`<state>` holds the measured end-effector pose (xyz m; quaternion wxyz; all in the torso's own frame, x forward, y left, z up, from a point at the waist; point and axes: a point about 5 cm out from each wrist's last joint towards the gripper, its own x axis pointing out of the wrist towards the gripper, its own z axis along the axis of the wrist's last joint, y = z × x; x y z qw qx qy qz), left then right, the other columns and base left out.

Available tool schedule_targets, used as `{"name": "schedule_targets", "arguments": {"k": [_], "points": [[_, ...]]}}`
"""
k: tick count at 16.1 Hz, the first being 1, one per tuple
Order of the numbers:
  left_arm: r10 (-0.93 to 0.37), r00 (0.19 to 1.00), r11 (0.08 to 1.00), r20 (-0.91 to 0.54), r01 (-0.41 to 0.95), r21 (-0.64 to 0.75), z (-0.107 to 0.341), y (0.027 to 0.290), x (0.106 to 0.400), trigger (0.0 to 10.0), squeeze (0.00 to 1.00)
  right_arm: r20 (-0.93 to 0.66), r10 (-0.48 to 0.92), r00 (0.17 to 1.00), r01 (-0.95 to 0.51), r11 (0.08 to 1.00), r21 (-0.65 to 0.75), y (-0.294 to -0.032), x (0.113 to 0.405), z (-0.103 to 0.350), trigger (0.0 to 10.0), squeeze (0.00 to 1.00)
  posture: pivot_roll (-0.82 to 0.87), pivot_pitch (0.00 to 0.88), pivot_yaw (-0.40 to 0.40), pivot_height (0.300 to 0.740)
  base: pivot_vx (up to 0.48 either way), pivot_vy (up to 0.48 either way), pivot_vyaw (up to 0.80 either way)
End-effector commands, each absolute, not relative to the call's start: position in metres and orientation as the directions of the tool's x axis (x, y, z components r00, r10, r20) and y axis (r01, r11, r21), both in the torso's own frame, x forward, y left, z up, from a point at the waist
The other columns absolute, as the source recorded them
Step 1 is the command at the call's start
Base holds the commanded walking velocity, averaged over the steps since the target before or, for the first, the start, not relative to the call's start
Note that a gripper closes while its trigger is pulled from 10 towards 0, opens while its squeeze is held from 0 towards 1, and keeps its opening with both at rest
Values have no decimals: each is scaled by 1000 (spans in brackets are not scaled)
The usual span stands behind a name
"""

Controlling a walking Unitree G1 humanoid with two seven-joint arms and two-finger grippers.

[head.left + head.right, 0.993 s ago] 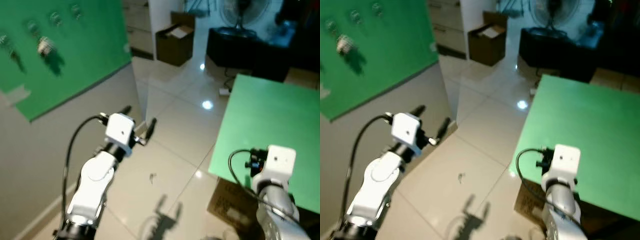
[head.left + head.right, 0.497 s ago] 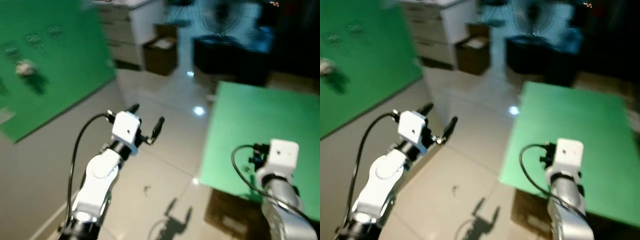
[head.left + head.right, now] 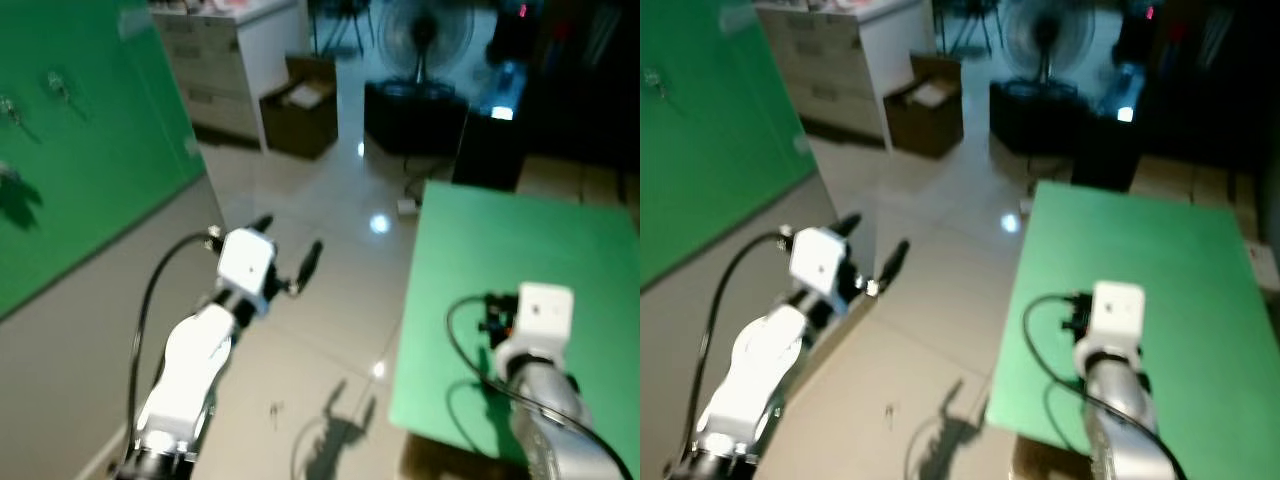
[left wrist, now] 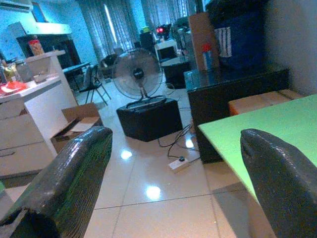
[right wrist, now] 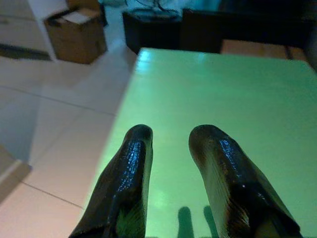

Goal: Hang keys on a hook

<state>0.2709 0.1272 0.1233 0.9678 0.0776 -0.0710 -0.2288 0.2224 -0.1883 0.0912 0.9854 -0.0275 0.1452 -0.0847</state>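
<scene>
Small metal hooks [image 3: 58,88] stick out high on the green wall board [image 3: 90,170].

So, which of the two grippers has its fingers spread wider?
The left gripper: its fingers stand far apart over the floor, while the right gripper shows a narrow gap above the green table.

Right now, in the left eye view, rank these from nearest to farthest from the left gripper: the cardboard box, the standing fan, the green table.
1. Green table: on the robot's right of the left gripper, across a strip of tiled floor.
2. Cardboard box: ahead on the floor, beside the white drawers.
3. Standing fan: farthest, at the back, on top of the low black box.
</scene>
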Motion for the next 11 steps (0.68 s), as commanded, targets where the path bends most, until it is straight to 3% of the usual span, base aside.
{"name": "schedule_targets", "arguments": {"k": [1,4,11], "points": [[-460,883,879,92,438,190,122,129,272,10000,0,-297,-163,941,150,987,-65,-184,219,89,10000,0,-126,0,76,740,360,0,-781],[-487,872,861,55,469,198,116,126,270,10000,0,-301,-163,940,151,986,-64,-183,215,90,10000,0,-133,0,82,740,331,0,-781],[-501,865,849,17,488,203,108,127,263,10000,0,-327,-113,938,97,993,-63,-178,212,88,10000,0,-124,0,69,740,0,0,0]]}}
